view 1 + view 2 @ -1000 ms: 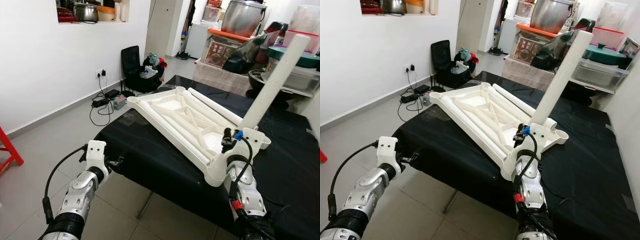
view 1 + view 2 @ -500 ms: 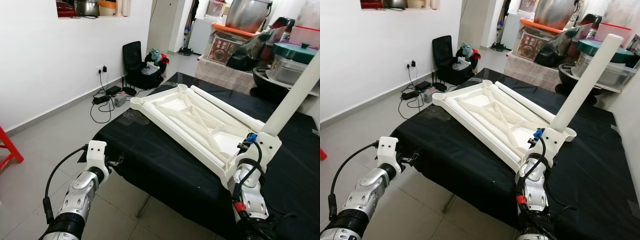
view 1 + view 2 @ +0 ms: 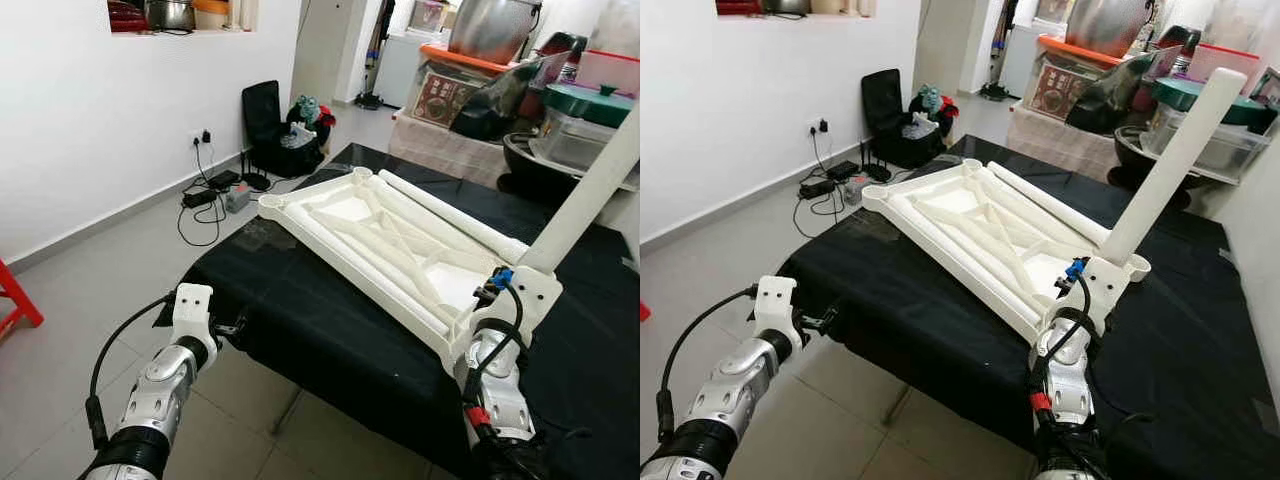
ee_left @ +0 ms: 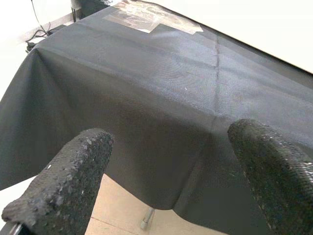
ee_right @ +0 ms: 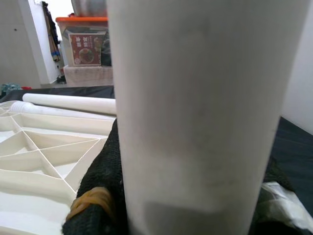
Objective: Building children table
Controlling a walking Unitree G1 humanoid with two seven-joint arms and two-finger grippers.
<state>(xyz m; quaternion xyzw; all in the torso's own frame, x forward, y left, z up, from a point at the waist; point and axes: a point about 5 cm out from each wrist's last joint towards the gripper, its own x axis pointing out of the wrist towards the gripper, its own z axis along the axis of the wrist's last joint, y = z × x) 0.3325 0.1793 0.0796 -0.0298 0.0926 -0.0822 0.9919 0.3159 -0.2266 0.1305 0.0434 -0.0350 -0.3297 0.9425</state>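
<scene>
A white children's table top (image 3: pixel 380 235) lies underside up on a table draped in black cloth (image 3: pixel 290 290). At its near right corner a white tube leg (image 3: pixel 585 205) stands upright and leans right, with its foot at the corner socket. My right gripper (image 3: pixel 515 285) is shut on that leg; the right wrist view has the leg (image 5: pixel 195 107) between black fingers (image 5: pixel 105 171). A second white leg (image 3: pixel 450 215) lies flat along the top's far side. My left gripper (image 4: pixel 166 181) is open and holds nothing, low by the cloth's front left edge.
Pots, tubs and boxes (image 3: pixel 490 30) crowd the back behind the table. On the floor at the left are a black chair with clutter (image 3: pixel 270 130), cables and a power strip (image 3: pixel 215 190) by the white wall, and a red stool (image 3: pixel 15 300).
My right gripper has carried the upright leg to the right, and the top's near corner went with it. The left arm has held still.
</scene>
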